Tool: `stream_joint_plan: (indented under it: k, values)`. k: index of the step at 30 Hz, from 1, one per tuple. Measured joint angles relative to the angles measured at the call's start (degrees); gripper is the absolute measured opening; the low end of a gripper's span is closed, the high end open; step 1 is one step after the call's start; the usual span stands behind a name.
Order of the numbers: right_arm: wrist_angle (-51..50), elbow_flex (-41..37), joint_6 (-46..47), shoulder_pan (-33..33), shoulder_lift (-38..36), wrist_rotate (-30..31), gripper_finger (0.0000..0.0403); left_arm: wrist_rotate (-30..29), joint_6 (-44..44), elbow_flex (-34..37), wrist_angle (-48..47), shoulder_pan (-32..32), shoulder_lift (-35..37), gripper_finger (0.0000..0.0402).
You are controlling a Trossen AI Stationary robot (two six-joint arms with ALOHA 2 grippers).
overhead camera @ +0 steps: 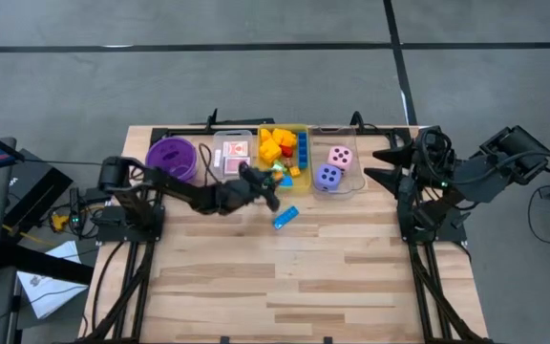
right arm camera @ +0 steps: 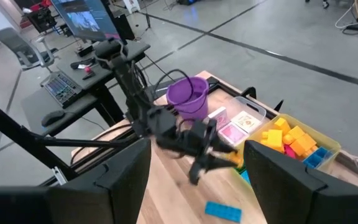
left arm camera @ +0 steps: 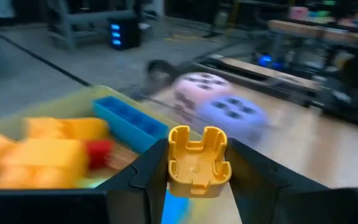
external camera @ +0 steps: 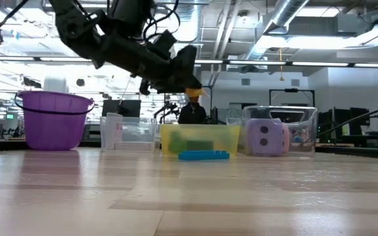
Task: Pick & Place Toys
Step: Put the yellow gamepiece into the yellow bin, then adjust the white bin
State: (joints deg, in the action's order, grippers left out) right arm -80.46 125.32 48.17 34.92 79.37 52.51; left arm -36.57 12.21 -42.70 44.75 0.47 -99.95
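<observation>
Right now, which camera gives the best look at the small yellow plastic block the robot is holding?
The left wrist view: the small yellow plastic block fills the middle, pinched in the left gripper. The low view shows only a yellow speck under the arm. In the high view the gripper hides it; the right wrist view leaves it unclear.

left arm: stretched across the table, raised | left gripper [left arm camera: 194, 171]: fingers clamped on yellow block [left arm camera: 197, 161] | right arm: folded at table's right edge | right gripper [right arm camera: 197, 171]: fingers apart, empty
</observation>
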Motion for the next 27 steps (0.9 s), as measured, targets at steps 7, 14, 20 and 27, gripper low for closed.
stream_joint_plan:
  k: [7, 14, 20, 27]
  values:
    - [0.17, 0.0, -0.79, 0.0, 0.0, 0.02, 0.025, 8.24, -1.08, 0.0, -0.21, 10.22, 0.53, 0.014]
    - [1.0, 0.0, -3.29, -0.09, 0.0, 0.26, 0.025, 16.91, -1.25, -0.04, -4.65, 17.01, 0.53, 0.014]
    - [3.35, 0.0, -6.25, -0.2, 0.02, 0.46, 0.025, 19.05, -1.27, -0.04, -8.29, 18.05, 0.53, 0.0158]
    - [3.36, -0.02, -6.36, -0.2, 0.04, 0.56, 0.025, 19.06, -0.42, -0.05, -7.42, 18.05, 0.53, 0.0214]
